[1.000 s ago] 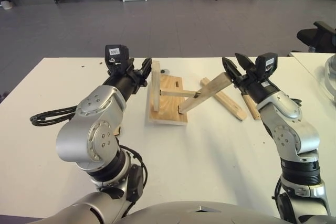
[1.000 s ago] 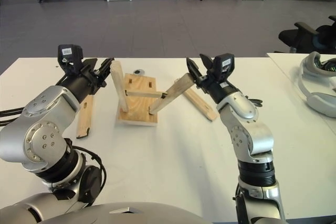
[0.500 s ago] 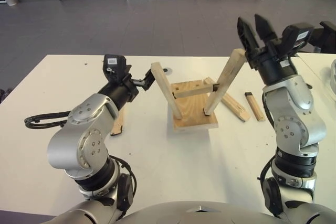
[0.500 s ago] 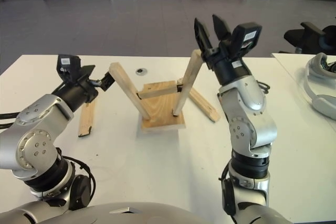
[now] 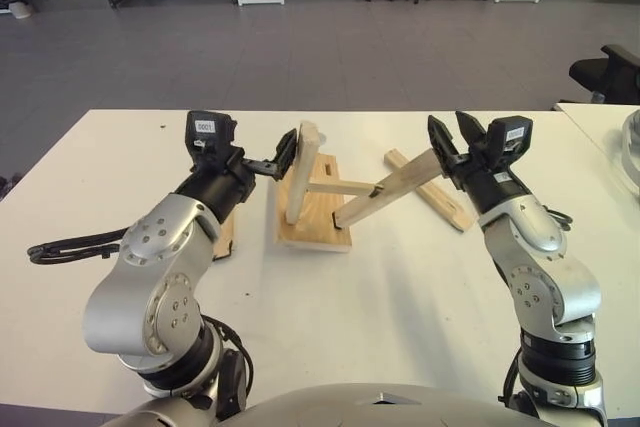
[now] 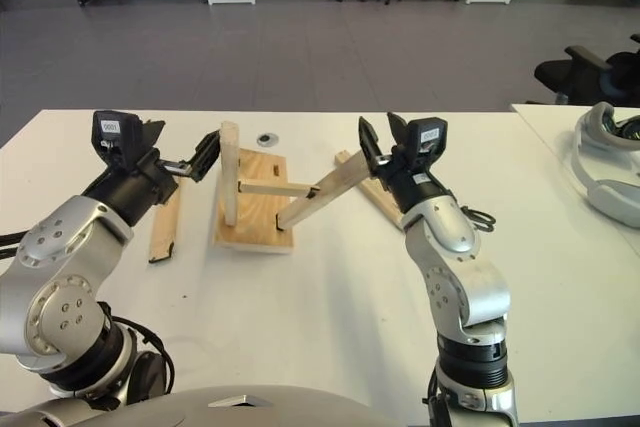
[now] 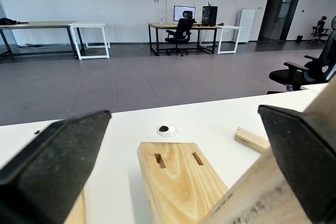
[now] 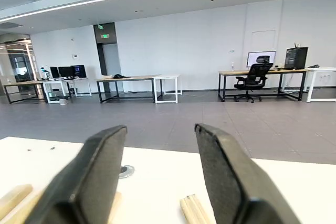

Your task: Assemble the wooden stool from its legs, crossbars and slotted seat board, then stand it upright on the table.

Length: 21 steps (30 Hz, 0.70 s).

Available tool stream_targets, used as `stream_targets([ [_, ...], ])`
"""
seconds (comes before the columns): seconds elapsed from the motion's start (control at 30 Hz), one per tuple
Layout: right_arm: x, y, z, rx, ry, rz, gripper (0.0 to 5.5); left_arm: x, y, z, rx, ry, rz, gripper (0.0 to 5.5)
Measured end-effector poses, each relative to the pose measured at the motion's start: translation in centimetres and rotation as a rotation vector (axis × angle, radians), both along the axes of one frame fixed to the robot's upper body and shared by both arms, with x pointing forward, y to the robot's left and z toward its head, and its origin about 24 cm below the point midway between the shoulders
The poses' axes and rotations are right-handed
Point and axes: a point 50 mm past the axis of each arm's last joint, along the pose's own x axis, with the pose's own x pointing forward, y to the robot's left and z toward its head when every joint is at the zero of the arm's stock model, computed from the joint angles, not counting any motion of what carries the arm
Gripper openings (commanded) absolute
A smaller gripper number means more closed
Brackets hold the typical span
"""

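Long axis of tilted leg [image 5: 390,189] ran from seat board [image 5: 315,227] up toward right gripper [image 5: 452,137], jaws open, empty; left gripper [image 5: 262,155] jaws open too.

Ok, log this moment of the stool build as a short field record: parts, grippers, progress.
seat board: flat on the table, slots showing
upright leg: stands at the board's left side
crossbar: joins the upright leg to the tilted leg
tilted leg: foot at the board, top leaning to the right
left gripper: open, beside the upright leg
right gripper: open, at the tilted leg's upper end
loose pieces: one behind the tilted leg, one under the left arm
progress: unfinished
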Motion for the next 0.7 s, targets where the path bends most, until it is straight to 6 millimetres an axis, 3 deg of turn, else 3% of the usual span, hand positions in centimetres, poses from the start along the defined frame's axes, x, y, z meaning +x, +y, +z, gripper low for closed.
stream_targets([
  [0.07, 0.2, 1.2, 1.8, 0.044, -0.077, 0.081, 2.47, -0.3, -1.3, -1.0, -0.007, 0.058, -0.107, 5.38],
  [0.17, 0.3, 0.7, 3.4, 0.058, -0.151, 0.075, 2.47, -0.1, 0.0, -1.9, 0.032, 0.084, -0.054, 5.38],
  [0.3, 0.3, 0.7, 4.0, 0.042, -0.181, 0.109, 2.47, 0.1, 0.6, -2.0, 0.041, 0.064, -0.023, 5.38],
  [0.5, -0.6, 3.4, 3.9, 0.056, -0.165, 0.350, 2.47, 1.1, 3.3, -1.2, 0.057, -0.012, 0.118, 5.38],
  [0.57, 0.2, 4.4, 2.1, 0.027, -0.039, 0.396, 2.47, 1.6, 4.3, -0.8, 0.045, -0.050, 0.178, 5.38],
  [0.67, 0.9, 5.5, -4.3, -0.009, 0.318, 0.442, 2.47, 1.8, 4.7, -1.0, 0.039, -0.052, 0.221, 5.38],
  [0.7, 0.9, 5.6, -4.9, 0.016, 0.343, 0.439, 2.47, 1.8, 4.6, -1.3, 0.038, -0.041, 0.222, 5.38],
])
